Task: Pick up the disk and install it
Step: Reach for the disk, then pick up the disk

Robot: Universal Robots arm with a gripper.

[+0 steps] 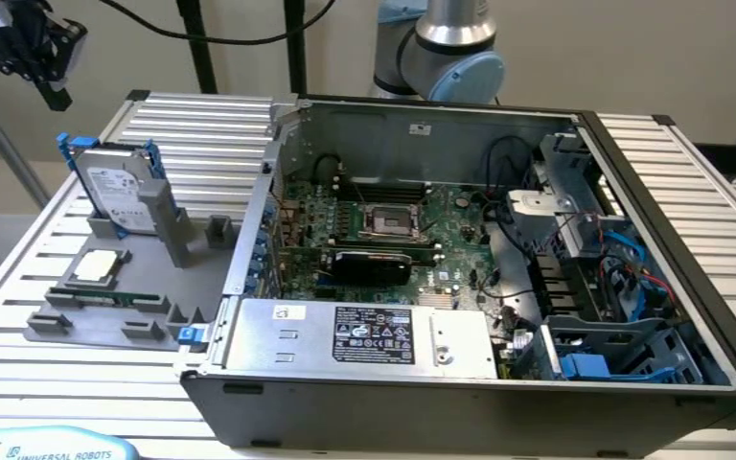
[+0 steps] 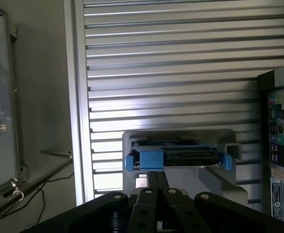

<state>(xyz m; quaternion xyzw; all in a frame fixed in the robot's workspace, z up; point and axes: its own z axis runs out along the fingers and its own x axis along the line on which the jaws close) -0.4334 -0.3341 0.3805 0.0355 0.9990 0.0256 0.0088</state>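
Note:
The disk (image 1: 123, 192), silver-grey with a white label and a blue carrier, stands upright in a slot of the grey holder (image 1: 150, 278) on the slatted table at the exterior view's left. In the wrist view I look down on the disk's (image 2: 181, 158) top edge with blue tabs at both ends. My gripper (image 1: 53, 91) hangs high above the table, up and to the exterior view's left of the disk. Its black fingers (image 2: 151, 182) are pressed together with nothing between them, well above the disk.
An open computer case (image 1: 624, 163) fills the exterior view's right, with the motherboard (image 1: 381, 230), a grey power-supply box (image 1: 368, 333) and blue drive bays (image 1: 605, 359) inside. A square silver chip (image 1: 97, 268) and a memory stick (image 1: 106, 299) lie on the holder. Cables hang behind.

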